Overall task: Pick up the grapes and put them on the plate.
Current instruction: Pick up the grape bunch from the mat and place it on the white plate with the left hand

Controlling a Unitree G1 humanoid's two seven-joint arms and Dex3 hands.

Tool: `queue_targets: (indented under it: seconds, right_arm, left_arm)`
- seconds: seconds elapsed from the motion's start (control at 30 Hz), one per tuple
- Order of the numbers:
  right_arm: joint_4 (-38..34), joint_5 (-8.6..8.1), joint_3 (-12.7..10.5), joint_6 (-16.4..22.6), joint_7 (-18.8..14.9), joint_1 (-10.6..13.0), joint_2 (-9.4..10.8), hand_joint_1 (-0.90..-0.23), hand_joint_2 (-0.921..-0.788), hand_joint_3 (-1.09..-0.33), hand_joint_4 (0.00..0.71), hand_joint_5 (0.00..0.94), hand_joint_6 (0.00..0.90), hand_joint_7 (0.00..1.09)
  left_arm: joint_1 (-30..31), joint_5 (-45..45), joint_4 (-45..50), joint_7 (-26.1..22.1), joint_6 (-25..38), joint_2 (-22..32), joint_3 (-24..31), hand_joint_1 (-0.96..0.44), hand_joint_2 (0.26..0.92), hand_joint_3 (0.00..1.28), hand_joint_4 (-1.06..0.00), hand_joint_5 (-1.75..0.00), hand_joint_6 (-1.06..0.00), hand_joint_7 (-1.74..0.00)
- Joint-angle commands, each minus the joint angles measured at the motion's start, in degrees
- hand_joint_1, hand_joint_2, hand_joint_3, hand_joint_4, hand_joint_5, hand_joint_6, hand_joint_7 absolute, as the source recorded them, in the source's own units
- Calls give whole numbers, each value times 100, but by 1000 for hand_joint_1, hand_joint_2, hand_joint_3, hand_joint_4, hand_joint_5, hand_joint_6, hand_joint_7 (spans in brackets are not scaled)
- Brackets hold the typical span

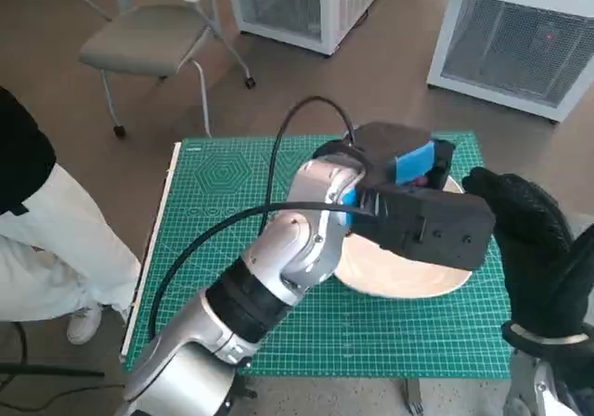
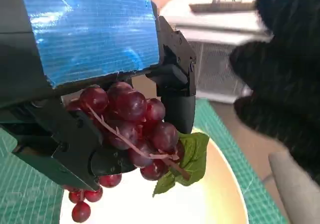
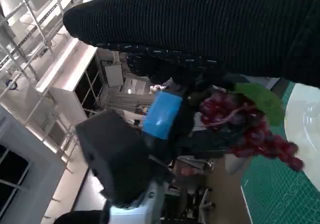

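— What is the left hand [image 2: 95,99] doing?
— Its black fingers [image 2: 177,96] are closed round the grapes [image 2: 132,129], holding the bunch in the air above the plate [image 2: 210,199].
— And the right hand [image 1: 534,249]?
— It is raised beside the plate's far edge with nothing in it; whether its fingers are spread or curled, I cannot tell.
— How do the grapes look?
— Dark red, glossy, on a pale stem, with a green leaf [image 2: 187,161] hanging below.
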State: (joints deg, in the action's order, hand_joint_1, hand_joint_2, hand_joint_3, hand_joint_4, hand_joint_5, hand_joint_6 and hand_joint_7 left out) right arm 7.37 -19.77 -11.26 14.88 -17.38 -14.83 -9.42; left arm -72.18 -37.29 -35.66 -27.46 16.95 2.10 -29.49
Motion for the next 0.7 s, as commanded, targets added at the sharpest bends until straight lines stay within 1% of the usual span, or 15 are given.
queue_targets:
  seconds: [0.03, 0.1, 0.13, 0.17, 0.2, 0.27, 0.3, 0.33, 0.37, 0.47, 0.5, 0.6, 0.7]
  right_arm:
    - [-15, 84, 6, -66, 70, 121, -10, -492, -921, -573, 383, 550, 173, 912]
    - [-11, 82, 8, -68, 76, 121, -12, -492, -921, -573, 383, 548, 174, 911]
    - [-10, 79, 7, -69, 79, 122, -13, -492, -921, -573, 384, 547, 174, 911]
    - [-7, 76, 7, -71, 82, 124, -14, -492, -921, -573, 384, 547, 174, 910]
    - [-5, 72, 7, -73, 85, 127, -15, -492, -921, -573, 385, 546, 174, 910]
    - [-1, 61, 6, -77, 83, 134, -16, -492, -921, -573, 385, 544, 174, 909]
    - [-2, 56, 7, -78, 80, 136, -17, -492, -921, -573, 386, 544, 174, 909]
    - [-5, 50, 7, -79, 77, 137, -17, -492, -921, -573, 386, 543, 175, 909]
    - [-9, 47, 7, -77, 74, 136, -16, -492, -921, -573, 386, 542, 175, 909]
    - [-25, 44, 9, -68, 66, 136, -15, -492, -921, -574, 386, 541, 174, 909]
    - [-30, 43, 11, -65, 64, 137, -13, -492, -921, -574, 387, 540, 174, 909]
    - [-38, 40, 18, -58, 57, 139, -7, -492, -921, -575, 387, 539, 174, 909]
    - [-34, 36, 25, -58, 52, 143, -4, -491, -921, -575, 387, 538, 173, 909]
  left_arm:
    - [-147, 240, -149, -67, -155, -47, 130, 1, 688, 543, -590, -1331, -592, -1301]
    - [-135, 339, -196, -115, -224, -34, 163, 1, 664, 572, -607, -1322, -609, -1292]
    - [-131, 390, -219, -157, -256, -25, 176, 21, 650, 591, -616, -1323, -599, -1261]
    - [-129, 446, -252, -212, -289, -19, 190, 71, 633, 615, -629, -1328, -572, -1171]
    - [-133, 494, -290, -266, -313, -17, 198, 140, 613, 639, -650, -1328, -524, -1020]
    - [-159, 566, -388, -358, -350, -23, 200, 281, 584, 662, -700, -1313, -413, -660]
    - [-175, 589, -439, -397, -372, -26, 194, 321, 585, 643, -723, -1290, -363, -506]
    - [-191, 608, -489, -433, -398, -26, 184, 312, 589, 608, -714, -1234, -327, -403]
    - [-203, 618, -530, -464, -430, -22, 171, 249, 598, 538, -678, -1101, -292, -305]
    - [-213, 621, -591, -525, -530, 9, 125, -98, 629, 284, -395, -507, -238, -144]
    - [-207, 614, -591, -537, -554, 25, 113, -178, 641, 222, -299, -365, -232, -115]
    - [-174, 584, -588, -546, -605, 67, 87, -318, 667, 110, -121, -130, -231, -69]
    - [-139, 570, -622, -501, -643, 77, 81, -378, 683, 61, -56, -43, -234, -48]
